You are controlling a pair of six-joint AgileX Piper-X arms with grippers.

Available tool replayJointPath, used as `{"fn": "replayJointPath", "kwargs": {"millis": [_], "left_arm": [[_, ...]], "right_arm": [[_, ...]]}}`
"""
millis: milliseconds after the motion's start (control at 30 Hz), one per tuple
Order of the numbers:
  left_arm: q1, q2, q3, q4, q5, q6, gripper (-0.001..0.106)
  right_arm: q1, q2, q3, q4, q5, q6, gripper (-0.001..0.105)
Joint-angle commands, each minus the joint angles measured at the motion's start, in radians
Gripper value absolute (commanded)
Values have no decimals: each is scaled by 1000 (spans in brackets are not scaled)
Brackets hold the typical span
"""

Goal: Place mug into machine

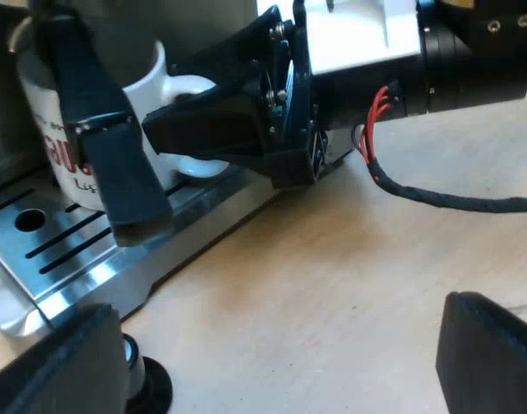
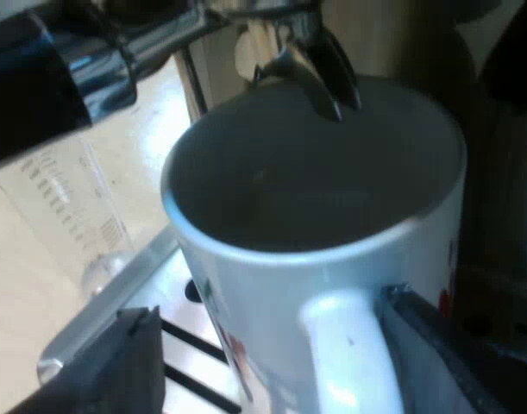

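A white mug (image 1: 52, 129) with red lettering stands upright on the espresso machine's slotted metal drip tray (image 1: 65, 250). Its bowl (image 2: 315, 172) sits right under the metal holder's spout (image 2: 319, 73). My right gripper (image 2: 280, 371) is open around the mug's handle (image 2: 345, 354); one finger (image 2: 427, 354) lies against the handle and the other (image 2: 134, 362) stands apart from the mug's wall. My left gripper (image 1: 272, 371) hovers open over the wooden table beside the machine, nothing between its fingers, looking at the right gripper (image 1: 151, 172) at the mug.
A clear measuring glass (image 2: 73, 207) stands on the table just beyond the tray's edge (image 2: 99, 319). The light wooden table (image 1: 332, 285) stretches away from the machine's base. A small dark round thing (image 1: 149, 390) sits by the machine's foot.
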Motion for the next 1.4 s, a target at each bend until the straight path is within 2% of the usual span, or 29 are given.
{"fn": "replayJointPath", "kwargs": {"millis": [33, 267, 567, 833, 1133, 1300, 1367, 1400], "left_arm": [[-3, -3, -5, -9, -14, 6, 79], [-3, -3, -5, -9, -18, 20, 79], [-3, -3, -5, -9, -18, 20, 79], [-3, -3, -5, -9, -18, 20, 79], [-3, -3, -5, -9, -18, 20, 79], [-3, -3, -5, -9, -18, 20, 79], [-3, -3, -5, -9, -18, 20, 79], [-3, -3, -5, -9, -18, 20, 79]], "right_arm": [[1, 13, -13, -37, 17, -14, 56], [6, 46, -15, -84, 25, -14, 56], [17, 87, -35, -138, 141, -14, 56], [20, 114, -54, -141, 144, -14, 56], [35, 88, -54, -138, 159, -14, 51], [61, 58, -54, -106, 256, -14, 51], [93, 31, -52, -34, 447, -14, 51], [95, 31, -51, -32, 447, -14, 51]]}}
